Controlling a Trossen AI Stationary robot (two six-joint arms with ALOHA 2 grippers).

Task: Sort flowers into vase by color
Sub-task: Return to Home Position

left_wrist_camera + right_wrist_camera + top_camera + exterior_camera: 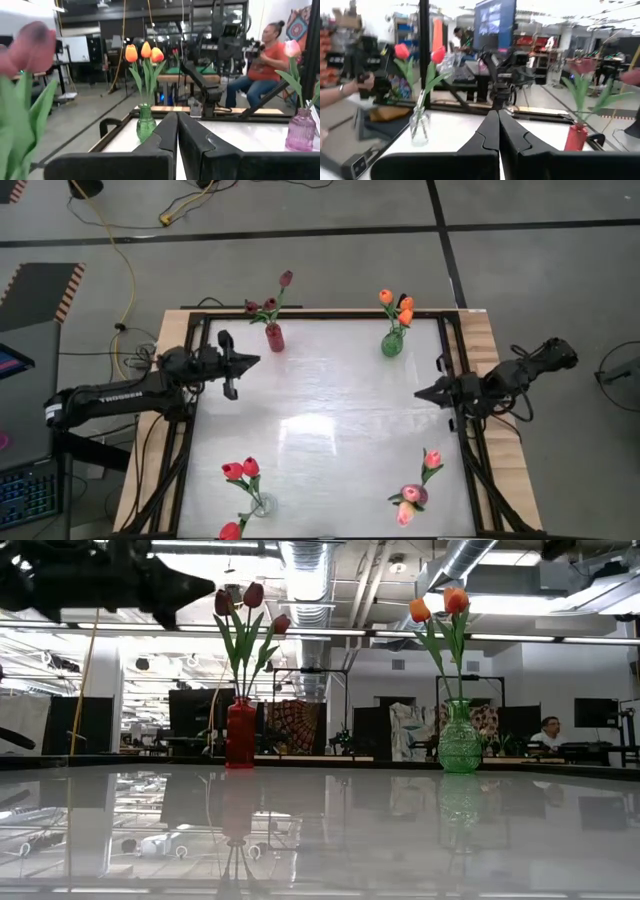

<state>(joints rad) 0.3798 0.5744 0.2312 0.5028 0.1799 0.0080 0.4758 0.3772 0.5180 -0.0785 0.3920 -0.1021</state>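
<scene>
The flowers [285, 278] all stand in the four corner vases [274, 338], and your left gripper [248, 361] and right gripper [424, 392] are both closed on nothing (good); pull each back level, clear of them.

The tabletop [330, 395] is glossy white and mirror-smooth, throwing back lights and vases. Its outer border [488, 345] looks like bare pale wood. The red vase [240, 735] is smooth shiny glass, the green vase [459, 745] translucent patterned glass, the purple vase [301, 132] ribbed, the clear vase [419, 127] plain. The left gripper [176, 116] and right gripper [495, 112] look matt black plastic.
</scene>
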